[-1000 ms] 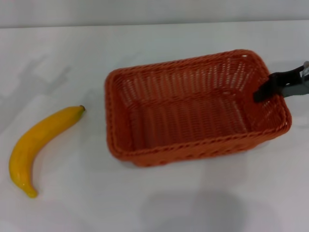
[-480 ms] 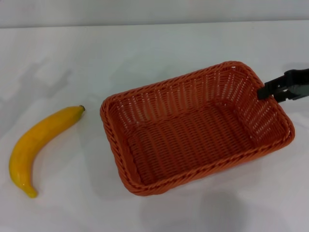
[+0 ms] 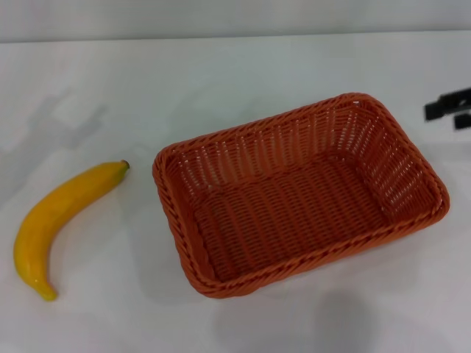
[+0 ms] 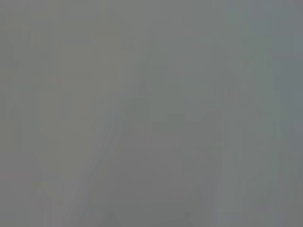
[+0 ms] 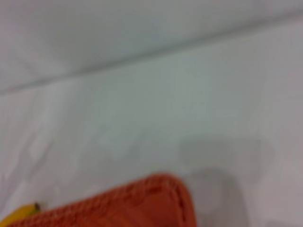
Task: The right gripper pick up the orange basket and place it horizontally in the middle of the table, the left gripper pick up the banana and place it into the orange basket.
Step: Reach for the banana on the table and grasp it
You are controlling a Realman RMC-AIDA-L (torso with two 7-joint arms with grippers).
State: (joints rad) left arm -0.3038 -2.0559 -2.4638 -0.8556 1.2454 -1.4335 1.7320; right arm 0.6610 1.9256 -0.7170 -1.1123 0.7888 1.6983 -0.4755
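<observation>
The table (image 3: 243,81) is a plain white, smooth top that fills nearly the whole head view. Two things lie directly on it. The orange basket (image 3: 298,195) sits flat, open side up, slightly right of centre, with its long axis running from about 8 o'clock to 2 o'clock. The banana (image 3: 55,220) lies at 9 o'clock of the basket, well apart from it, its dark tip pointing toward 2 o'clock.
</observation>
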